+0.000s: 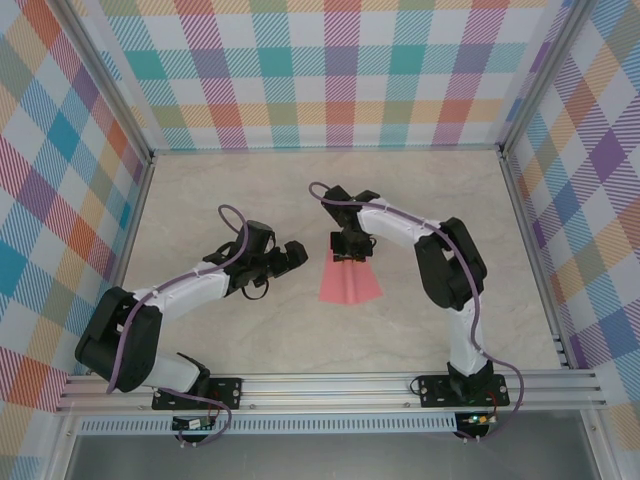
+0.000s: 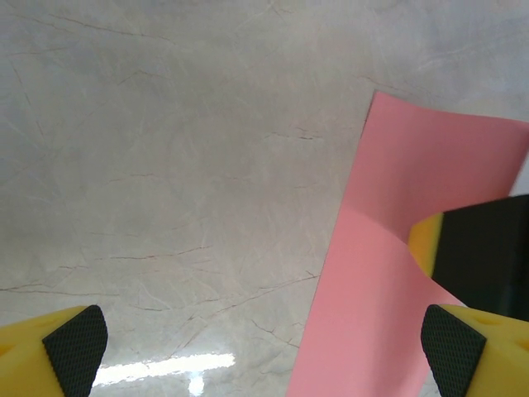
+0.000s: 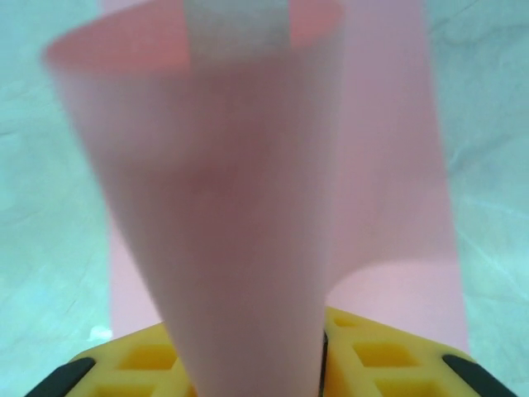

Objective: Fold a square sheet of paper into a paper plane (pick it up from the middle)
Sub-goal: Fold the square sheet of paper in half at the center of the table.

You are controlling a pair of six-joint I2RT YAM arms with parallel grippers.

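Square sheet of paper, plain salmon-pink, lies mid-surface, its middle curled up and pinched in the right gripper jaws. Beside it, left gripper jaws gape. Pale marbled surface; pastel plaid walls.

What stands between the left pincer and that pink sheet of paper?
Nothing visible: only bare marbled table separates the open left pincer from the thin salmon-pink paper sheet, whose middle the right pincer pinches.
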